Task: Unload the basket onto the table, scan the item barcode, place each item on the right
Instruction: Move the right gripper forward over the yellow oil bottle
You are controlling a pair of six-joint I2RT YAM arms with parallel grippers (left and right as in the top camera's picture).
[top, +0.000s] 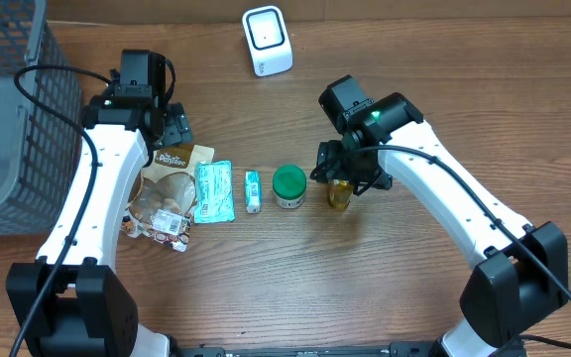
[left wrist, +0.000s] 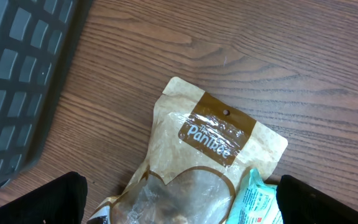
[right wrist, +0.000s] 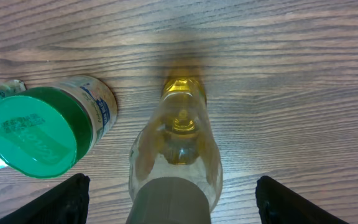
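Bottle point(right wrist: 176, 149) sits between right pincer's point(right wrist: 169, 194) wide, empty jaws; left pincer point(left wrist: 182, 194) gapes empty.

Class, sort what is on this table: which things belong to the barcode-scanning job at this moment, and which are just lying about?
Job, probably: yellow bottle, white scanner.
Lying about: green-lidded jar, Pantree pouch, teal packet, small tube, grey basket.

The left arm point(top: 92, 198) and right arm point(top: 454, 193) share smooth white link shells between black joint housings and black bases, each with a thin black looping cable, a green wrist light, and the all-black left gripper point(top: 173, 129) and right gripper point(top: 345, 177).
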